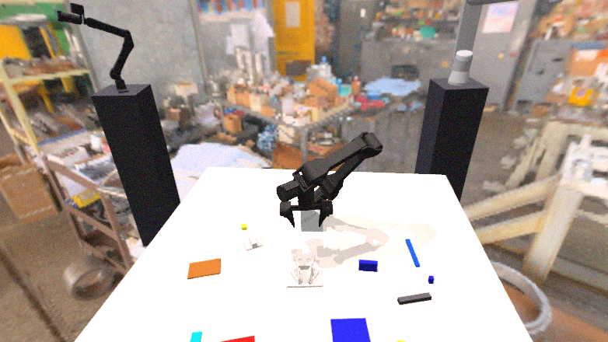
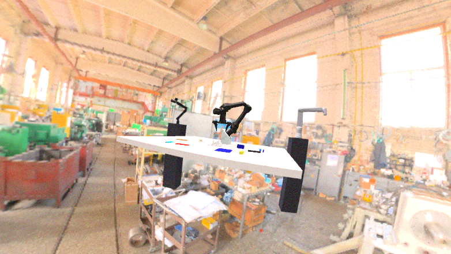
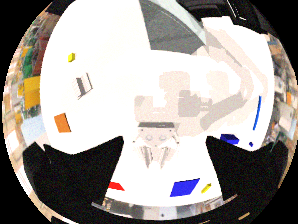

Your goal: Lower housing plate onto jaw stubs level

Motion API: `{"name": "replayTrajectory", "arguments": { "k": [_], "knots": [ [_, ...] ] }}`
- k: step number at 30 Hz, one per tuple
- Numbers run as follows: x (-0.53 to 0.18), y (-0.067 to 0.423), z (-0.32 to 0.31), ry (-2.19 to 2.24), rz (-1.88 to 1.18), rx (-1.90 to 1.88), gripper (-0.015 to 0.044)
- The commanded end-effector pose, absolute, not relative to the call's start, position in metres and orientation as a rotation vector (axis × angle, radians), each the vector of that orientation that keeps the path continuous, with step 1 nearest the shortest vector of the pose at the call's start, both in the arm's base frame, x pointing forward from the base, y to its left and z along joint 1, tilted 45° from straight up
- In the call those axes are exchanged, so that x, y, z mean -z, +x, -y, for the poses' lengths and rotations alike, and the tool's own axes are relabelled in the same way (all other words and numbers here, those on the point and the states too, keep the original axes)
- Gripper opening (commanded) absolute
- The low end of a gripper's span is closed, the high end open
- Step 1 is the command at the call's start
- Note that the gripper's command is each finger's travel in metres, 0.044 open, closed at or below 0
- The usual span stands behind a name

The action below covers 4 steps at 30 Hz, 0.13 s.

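Note:
The white jaw assembly [image 1: 304,267] [image 2: 216,143] [image 3: 158,134] stands on the table, its two jaws lying side by side. In the wrist view two round marks and a grey edge [image 3: 156,124] show on its upper part. That part looks roughly level, but I cannot tell the housing plate from the white body below or whether it is fully seated. A separate white slotted part [image 1: 253,243] [image 3: 82,86] lies to the left. My gripper [image 1: 306,225] [image 2: 221,130] [image 3: 166,140] is open and empty, well above the assembly and towards the arm's side, not touching it.
A grey panel [image 1: 311,223] [image 2: 225,138] [image 3: 175,32] stands behind the assembly, near the arm. An orange plate [image 1: 204,268] and yellow cube [image 1: 243,226] lie left. A dark blue block [image 1: 368,266], blue strip [image 1: 412,253] and black bar [image 1: 414,298] lie right. A blue plate [image 1: 350,329] lies in front.

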State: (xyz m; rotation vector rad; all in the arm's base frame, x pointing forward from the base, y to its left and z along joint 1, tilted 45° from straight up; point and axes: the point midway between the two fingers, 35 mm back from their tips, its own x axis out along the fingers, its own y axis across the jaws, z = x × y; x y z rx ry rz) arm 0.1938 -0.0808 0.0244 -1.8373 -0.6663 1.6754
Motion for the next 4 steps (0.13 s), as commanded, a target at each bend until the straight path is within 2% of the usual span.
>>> {"name": "replayTrajectory", "arguments": {
  "k": [1,4],
  "knots": [
    [-0.0243,0.1929,0.0808,-1.835,0.667,-1.681,0.0440],
    [-0.0243,0.1929,0.0808,-1.835,0.667,-1.681,0.0440]
  ]
}}
